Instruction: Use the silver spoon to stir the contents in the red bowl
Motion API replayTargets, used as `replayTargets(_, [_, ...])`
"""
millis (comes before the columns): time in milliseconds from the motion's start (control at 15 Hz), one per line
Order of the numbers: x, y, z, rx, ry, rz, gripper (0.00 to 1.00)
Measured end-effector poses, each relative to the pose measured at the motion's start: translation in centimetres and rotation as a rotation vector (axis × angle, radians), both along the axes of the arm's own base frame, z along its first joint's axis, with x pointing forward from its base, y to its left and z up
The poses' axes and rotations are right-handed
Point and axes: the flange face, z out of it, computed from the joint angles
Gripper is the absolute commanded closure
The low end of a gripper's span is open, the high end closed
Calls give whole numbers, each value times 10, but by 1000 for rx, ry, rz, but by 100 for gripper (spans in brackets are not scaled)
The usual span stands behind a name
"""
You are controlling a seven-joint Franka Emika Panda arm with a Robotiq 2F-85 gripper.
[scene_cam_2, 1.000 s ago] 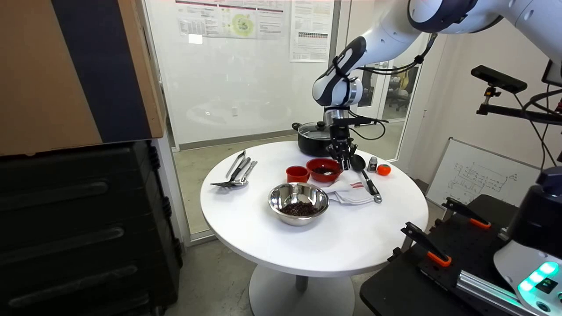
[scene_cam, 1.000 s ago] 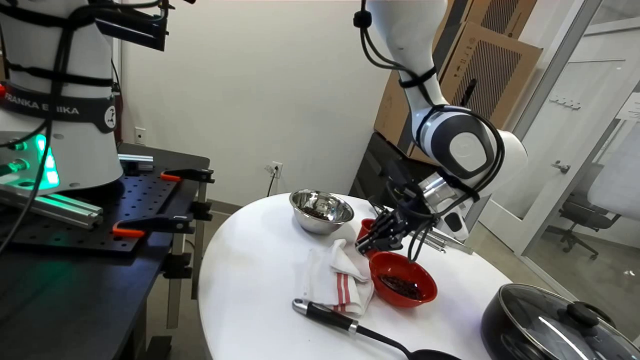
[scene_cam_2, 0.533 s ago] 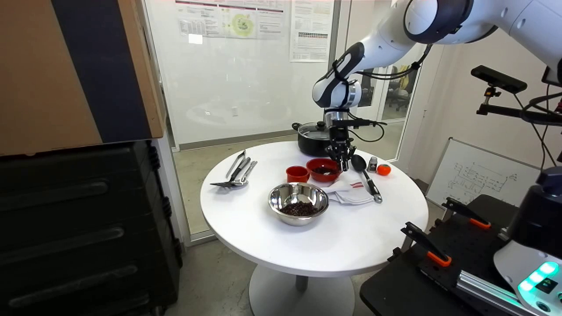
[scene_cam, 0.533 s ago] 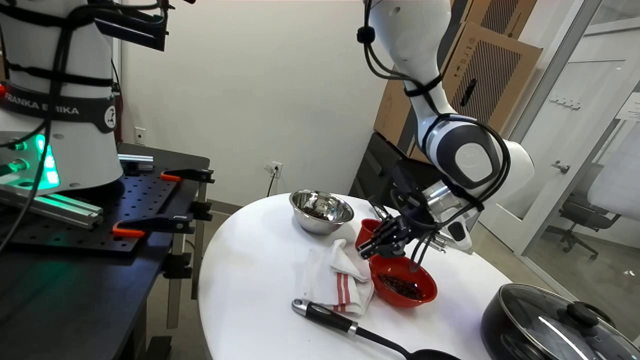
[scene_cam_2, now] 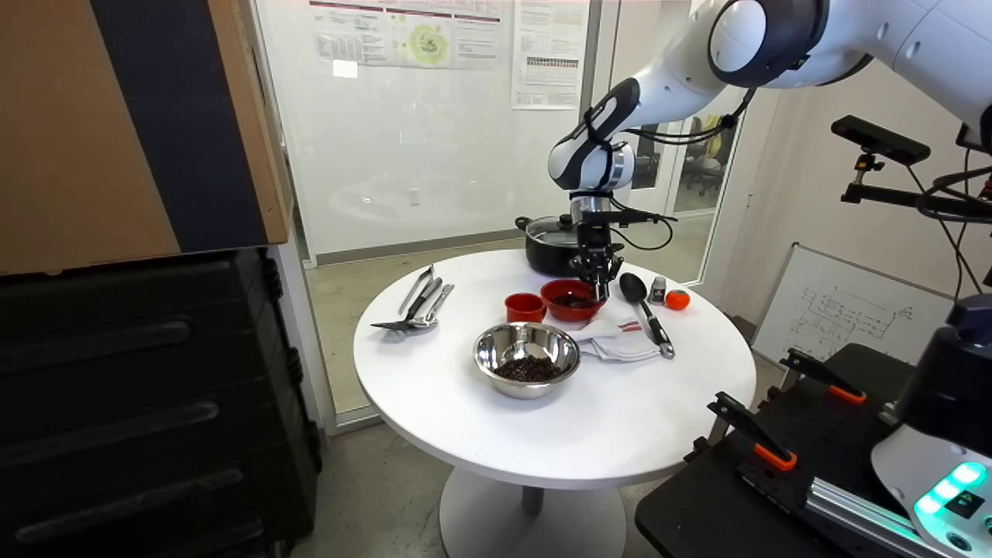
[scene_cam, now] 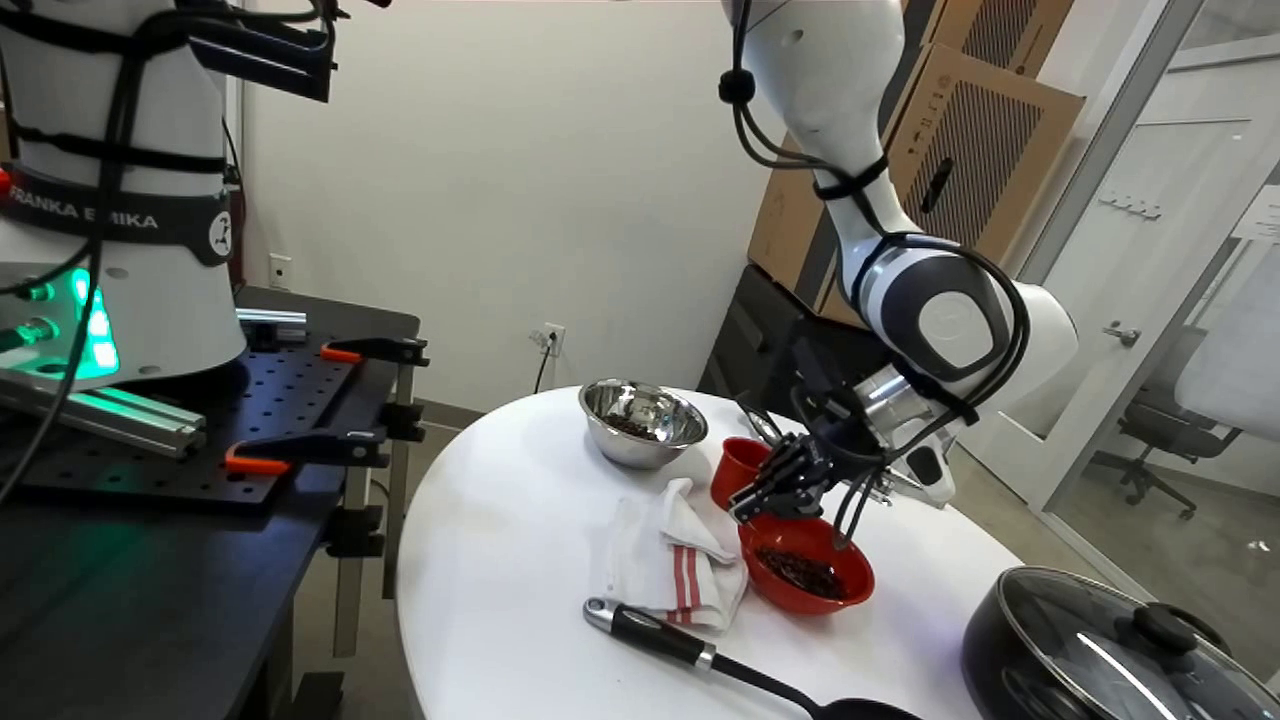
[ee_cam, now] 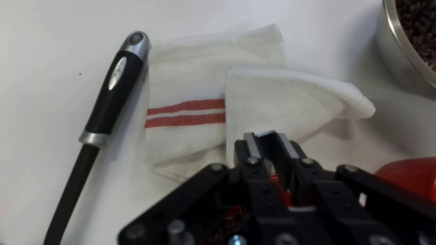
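1. the contents (scene_cam: 800, 573), dark blackish-brown loose bits, lie in the wide, glossy red bowl (scene_cam: 855, 570).
2. of the silver spoon (ee_cam: 266, 133), a shiny end shows, pinched between the fingertips of the gripper (ee_cam: 270, 146).
3. the arm (scene_cam: 825, 90) reaches down with wrist bent, gripper tilted over the red bowl's edge.
4. the steel bowl (scene_cam_2: 527, 390) holds dark bits (scene_cam_2: 528, 369); the red cup (scene_cam_2: 524, 313) stands just beside the red bowl.

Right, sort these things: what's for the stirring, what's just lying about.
For the job:
red bowl
dark contents
end effector
silver spoon, not clearly identifiable

Lying about:
steel bowl
red cup
striped cloth
black spoon
lidded pot
tomato-like thing
small shaker
tongs
black turner
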Motion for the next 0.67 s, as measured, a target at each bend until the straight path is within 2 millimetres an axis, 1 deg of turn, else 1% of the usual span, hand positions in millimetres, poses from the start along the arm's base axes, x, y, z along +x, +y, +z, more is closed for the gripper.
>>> replayTargets(133, [3,6,1,6,-7,7,96])
replayTargets(467, [10,28,1,19,-16,34,96])
replayTargets(667, [10,34,1,21,-16,43,96])
